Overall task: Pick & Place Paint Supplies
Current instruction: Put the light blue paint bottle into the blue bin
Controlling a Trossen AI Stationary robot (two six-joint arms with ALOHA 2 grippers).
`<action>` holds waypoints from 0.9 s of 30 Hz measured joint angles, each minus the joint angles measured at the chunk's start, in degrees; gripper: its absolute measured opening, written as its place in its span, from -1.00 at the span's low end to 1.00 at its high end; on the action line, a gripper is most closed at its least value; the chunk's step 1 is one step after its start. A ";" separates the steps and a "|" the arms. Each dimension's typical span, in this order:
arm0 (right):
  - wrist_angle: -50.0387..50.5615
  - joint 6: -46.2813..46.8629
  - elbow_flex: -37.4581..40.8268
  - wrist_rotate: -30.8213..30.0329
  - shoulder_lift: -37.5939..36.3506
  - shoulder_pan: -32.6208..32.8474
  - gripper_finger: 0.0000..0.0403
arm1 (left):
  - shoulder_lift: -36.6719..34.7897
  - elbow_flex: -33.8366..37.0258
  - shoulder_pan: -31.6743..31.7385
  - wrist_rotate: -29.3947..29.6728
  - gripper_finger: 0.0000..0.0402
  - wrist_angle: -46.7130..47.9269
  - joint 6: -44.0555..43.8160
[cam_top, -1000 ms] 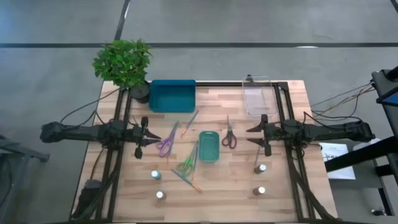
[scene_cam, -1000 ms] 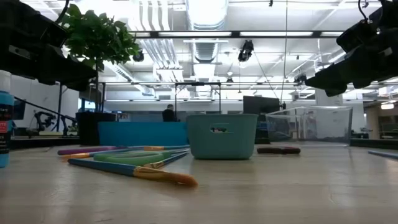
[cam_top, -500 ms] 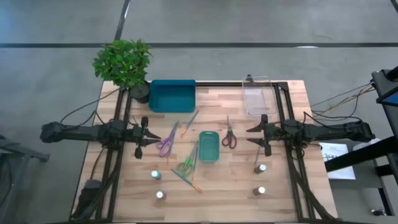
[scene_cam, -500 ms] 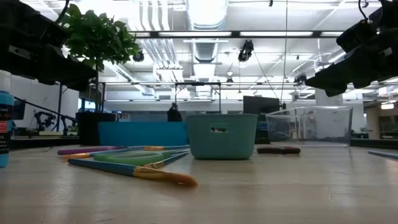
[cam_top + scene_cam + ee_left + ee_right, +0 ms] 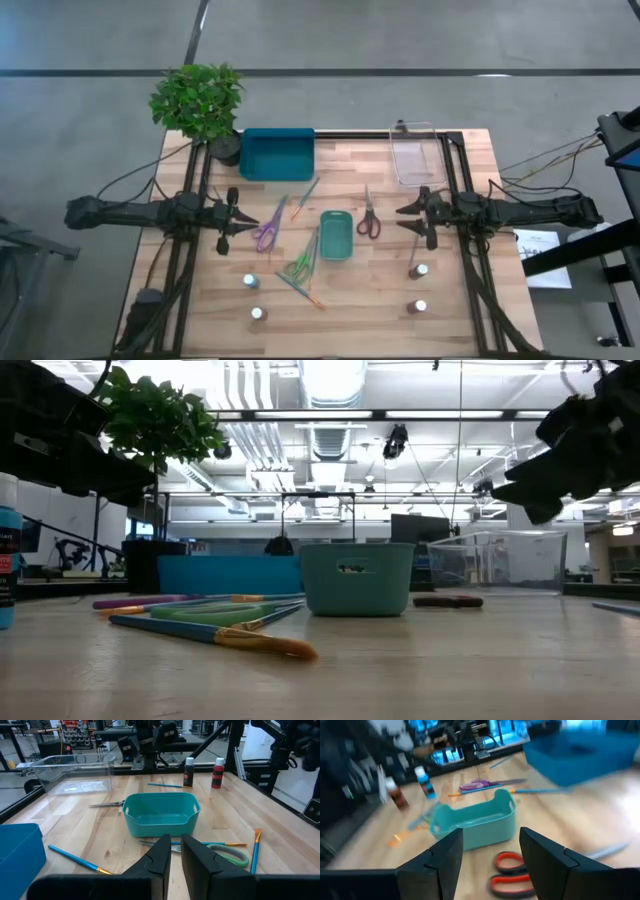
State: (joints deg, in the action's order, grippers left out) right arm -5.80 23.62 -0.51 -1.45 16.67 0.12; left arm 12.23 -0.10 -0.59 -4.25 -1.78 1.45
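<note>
Paint supplies lie scattered on the wooden table. In the high view, purple scissors, green scissors and red scissors lie flat around a small teal tray. Thin brushes lie beside them. Two white-capped pots stand near the left side and two more pots near the right. My left gripper hovers slightly open by the purple scissors. My right gripper hangs open above the table, just right of the red scissors.
A large teal tray and a clear tray sit along the far edge. A potted plant stands at the far left corner. Bare wood lies between the pots along the near edge.
My right gripper has begun moving: in the low view it has dropped slightly and tipped, and in the high view it is still just right of the red scissors. Nothing on the table has shifted.
</note>
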 joint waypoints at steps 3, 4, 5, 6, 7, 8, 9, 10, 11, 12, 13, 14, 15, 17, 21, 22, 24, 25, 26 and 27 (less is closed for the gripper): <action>-1.72 12.69 0.00 0.11 -0.02 0.00 -0.05 | 0.00 -0.01 0.01 0.00 -0.73 0.00 -0.01; -2.16 16.95 0.00 0.09 -0.02 0.00 -0.05 | 0.00 -0.02 0.01 0.00 -0.73 0.00 -0.02; -2.89 20.94 0.00 -0.06 0.02 0.00 -0.05 | 0.00 0.00 0.00 -0.02 -0.73 0.00 -0.02; -3.95 24.34 0.00 -0.50 0.07 0.00 -0.05 | 0.00 -0.01 0.01 0.00 -0.73 0.00 -0.02; -5.07 27.12 0.00 -1.38 0.05 0.00 -0.05 | 0.00 0.00 0.01 0.00 -0.73 0.00 -0.02; -6.01 29.41 0.00 -2.41 -0.02 0.00 -0.05 | 0.01 -0.01 0.00 -0.01 -0.73 0.00 -0.02; -7.05 31.03 0.00 -3.24 -0.04 -0.02 -0.05 | 0.00 -0.01 0.00 0.00 -0.73 0.00 -0.02; -8.03 32.21 0.00 -3.68 -0.01 -0.02 -0.05 | 0.00 -0.02 0.01 -0.02 -0.73 0.00 -0.02; -8.65 33.03 0.00 -4.18 0.06 0.00 -0.05 | 0.00 -0.01 0.01 -0.01 -0.73 0.00 -0.04; -9.08 33.89 0.00 -4.76 0.04 0.00 -0.05 | 0.00 0.00 0.01 0.00 -0.73 0.00 -0.04; -9.69 34.70 0.00 -5.36 0.04 -0.02 -0.05 | 0.02 0.00 0.01 -0.02 -0.73 0.00 -0.04; -10.69 35.18 0.00 -5.92 0.04 0.00 -0.05 | 0.00 -0.02 0.01 -0.02 -0.73 0.00 -0.04; -12.15 35.64 0.00 -6.03 0.06 0.00 -0.05 | 0.00 -0.01 0.00 -0.01 -0.73 0.00 -0.14; -15.74 35.92 0.00 -6.05 0.04 0.02 -0.05 | 0.00 -0.01 0.01 -0.01 -0.73 0.00 -0.15; -24.97 33.26 0.00 -8.40 0.04 0.12 -0.05 | 0.00 0.00 -0.01 -0.02 -0.73 -0.04 0.00; -27.15 32.95 0.00 -9.42 0.04 0.10 -0.05 | 0.01 -0.01 0.01 0.00 -0.73 -0.04 0.00; -30.56 32.31 0.00 -10.98 0.04 0.09 -0.05 | 0.00 -0.01 0.01 -0.01 -0.73 -0.04 0.00; -32.01 31.96 0.00 -11.49 0.00 0.13 -0.05 | -0.02 -0.01 0.00 0.00 -0.73 -0.07 0.01; -33.02 31.70 0.00 -11.87 0.00 0.13 -0.05 | -0.02 0.00 0.01 0.00 -0.73 -0.07 0.02; -33.58 31.66 -0.01 -12.20 0.00 0.11 -0.05 | -0.02 0.00 0.02 0.00 -0.73 -0.07 0.00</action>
State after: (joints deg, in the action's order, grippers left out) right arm -39.38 55.28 -0.52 -13.66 16.67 0.23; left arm 12.21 -0.10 -0.57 -4.25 -1.85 1.45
